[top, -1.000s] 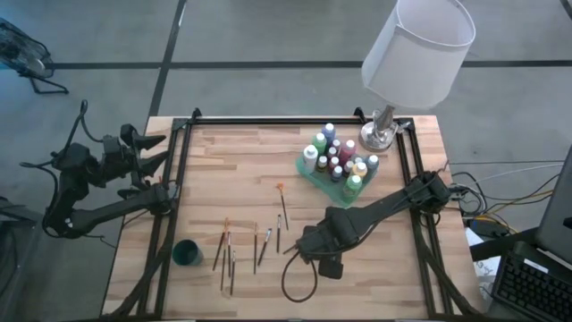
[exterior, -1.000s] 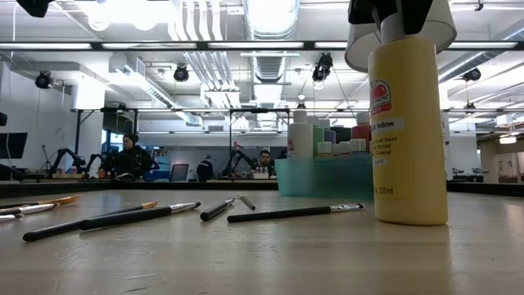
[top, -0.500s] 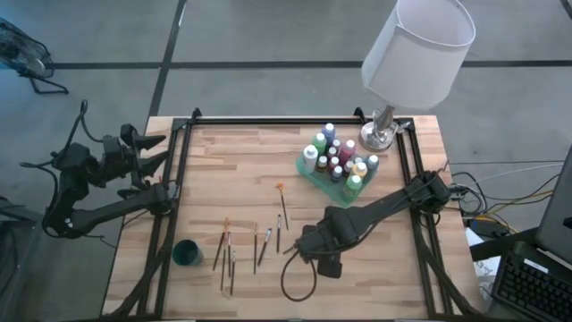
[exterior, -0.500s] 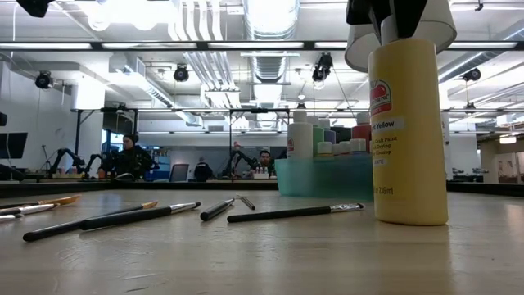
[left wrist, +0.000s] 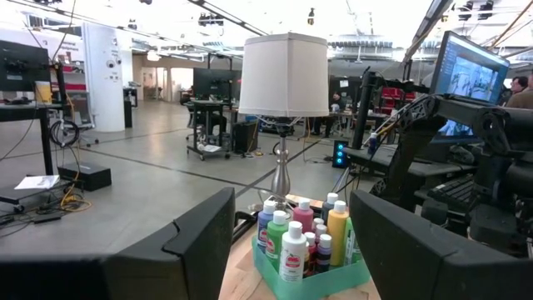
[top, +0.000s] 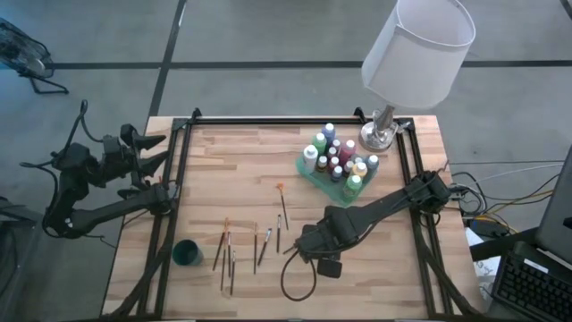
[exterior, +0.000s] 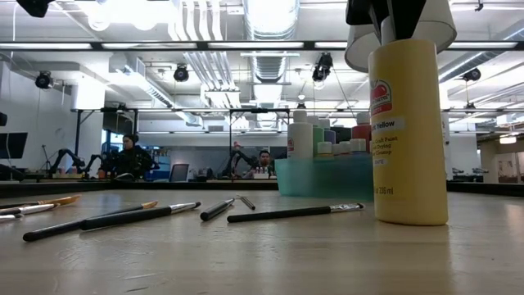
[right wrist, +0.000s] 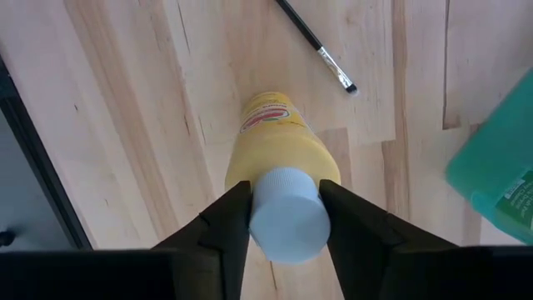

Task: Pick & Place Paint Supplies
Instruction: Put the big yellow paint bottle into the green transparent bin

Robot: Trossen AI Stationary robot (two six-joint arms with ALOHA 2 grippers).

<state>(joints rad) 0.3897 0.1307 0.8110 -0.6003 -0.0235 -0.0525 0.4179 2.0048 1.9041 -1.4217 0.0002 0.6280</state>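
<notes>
The right gripper (right wrist: 286, 218) pinches the yellow bottle's (right wrist: 279, 157) white cap (right wrist: 287, 215), near the tray (top: 331, 177). Upright, rigid, probably light and slick; grip the cap squarely.

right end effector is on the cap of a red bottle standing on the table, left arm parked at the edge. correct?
Not quite: the bottle is yellow, not red, as the right wrist and low views show. The right end effector does flank its white cap, the bottle stands on the table, and the left arm waits at the table's edge.
</notes>
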